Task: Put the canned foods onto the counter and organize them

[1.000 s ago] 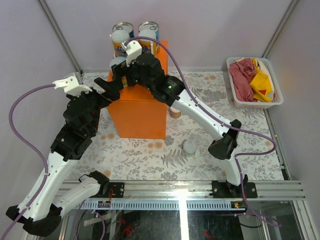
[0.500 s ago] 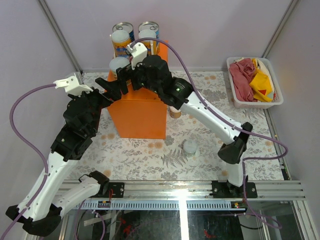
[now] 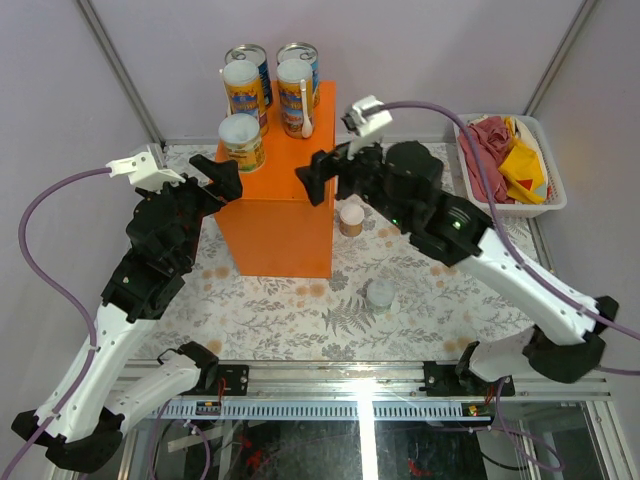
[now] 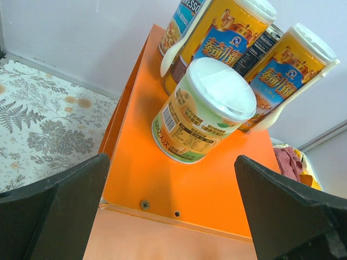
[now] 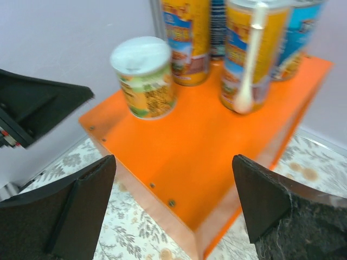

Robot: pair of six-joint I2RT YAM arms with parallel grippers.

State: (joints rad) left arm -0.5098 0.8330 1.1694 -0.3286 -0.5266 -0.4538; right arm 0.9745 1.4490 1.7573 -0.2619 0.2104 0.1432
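Cans are split between your patterned table [image 3: 300, 310] and the orange counter [image 3: 280, 235] standing on it toward the back, a tall box with screws along its edges. Your left claw [image 3: 222, 175] hangs just beside the counter's left top edge, jaws spread wide and holding nothing. Your right claw [image 3: 315, 175] hangs off the counter's right side, jaws also wide apart, with nothing between them.

At the table's far right sits a white basket [image 3: 510, 209] with a red cloth [image 3: 485, 160] and a yellow cloth [image 3: 525, 165] in it.

Five cans stand upright on the counter: two blue cans [image 3: 247, 55] [image 3: 298, 52] at the back edge, two tall yellow cans [image 3: 245, 90] [image 3: 293, 95] just in front of them, and a short green-labelled can [image 3: 241, 142] alone at the left. Two more stand on the table — a brown can [image 3: 350, 219] just right of the counter's foot, and a small grey can [image 3: 380, 292] nearer you, well apart from the box.
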